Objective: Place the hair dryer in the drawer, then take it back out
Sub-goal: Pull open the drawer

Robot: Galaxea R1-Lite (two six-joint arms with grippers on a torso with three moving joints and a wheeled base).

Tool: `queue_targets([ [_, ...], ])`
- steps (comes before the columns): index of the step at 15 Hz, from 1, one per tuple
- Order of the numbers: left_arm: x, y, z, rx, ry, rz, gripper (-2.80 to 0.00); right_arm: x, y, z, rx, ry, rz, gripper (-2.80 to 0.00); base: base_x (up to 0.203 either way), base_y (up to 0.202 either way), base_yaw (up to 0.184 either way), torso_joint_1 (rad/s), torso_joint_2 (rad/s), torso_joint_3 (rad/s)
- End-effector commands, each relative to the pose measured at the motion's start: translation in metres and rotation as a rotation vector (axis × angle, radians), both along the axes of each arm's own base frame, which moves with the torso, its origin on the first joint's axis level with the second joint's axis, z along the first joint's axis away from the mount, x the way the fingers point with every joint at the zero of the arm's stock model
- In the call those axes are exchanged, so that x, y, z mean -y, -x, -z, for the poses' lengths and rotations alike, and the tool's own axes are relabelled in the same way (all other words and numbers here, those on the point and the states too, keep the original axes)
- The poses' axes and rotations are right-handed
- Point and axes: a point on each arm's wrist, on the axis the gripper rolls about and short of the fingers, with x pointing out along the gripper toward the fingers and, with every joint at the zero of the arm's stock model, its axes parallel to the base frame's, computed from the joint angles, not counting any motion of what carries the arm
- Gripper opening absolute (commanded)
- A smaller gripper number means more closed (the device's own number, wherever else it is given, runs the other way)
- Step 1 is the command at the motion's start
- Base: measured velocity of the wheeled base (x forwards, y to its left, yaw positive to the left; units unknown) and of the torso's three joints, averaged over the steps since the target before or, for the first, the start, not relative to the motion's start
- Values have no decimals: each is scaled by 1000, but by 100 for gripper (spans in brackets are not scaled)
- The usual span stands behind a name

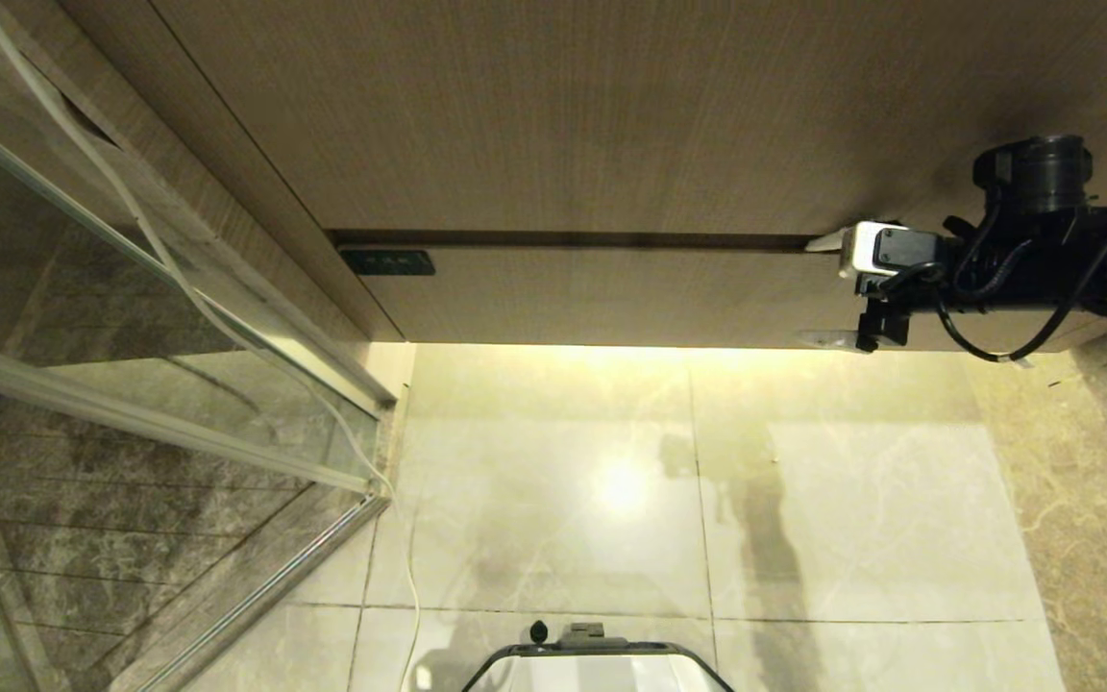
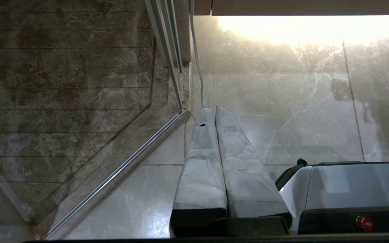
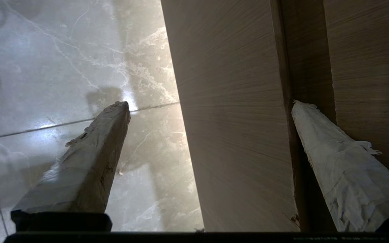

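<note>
1. Right tool (image 1: 827,290), fingers spread wide, straddles the drawer (image 1: 611,293) front: one finger at the top seam, one below its lower edge.
2. Drawer shut, long axis running leftward.
3. Hair dryer not in view.
4. Left tool (image 2: 214,113) parked, fingers together.

My right claw (image 3: 211,104) stands wide open, its two cloth-wrapped fingers far apart. The wood-grain front of the drawer (image 3: 235,128) fills the space between them. One finger (image 3: 89,158) hangs out over the pale marble floor (image 3: 52,60), below the drawer's lower edge. The other finger (image 3: 336,162) has its tip at the dark gap along the drawer's top edge, in front of the taller wood panel (image 3: 370,74) above it. A grout line crosses the floor tiles.
</note>
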Motion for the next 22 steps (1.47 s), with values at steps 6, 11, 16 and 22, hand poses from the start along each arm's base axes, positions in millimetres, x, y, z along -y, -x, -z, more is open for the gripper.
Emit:
queue_targets([
  [6,0,0,0,0,0,-1,-280,-2,-13,8,31,5,-6,0,0,0,0,0,0,0],
  [11,0,0,0,-1,0,0,-280,-6,-25,27,-25,10,49,0,0,0,0,0,0,0],
  [16,0,0,0,0,0,0,-280,-13,-36,25,-54,-63,113,0,0,0,0,0,0,0],
  [22,0,0,0,0,0,0,-280,-22,-31,26,-169,-140,239,0,0,0,0,0,0,0],
])
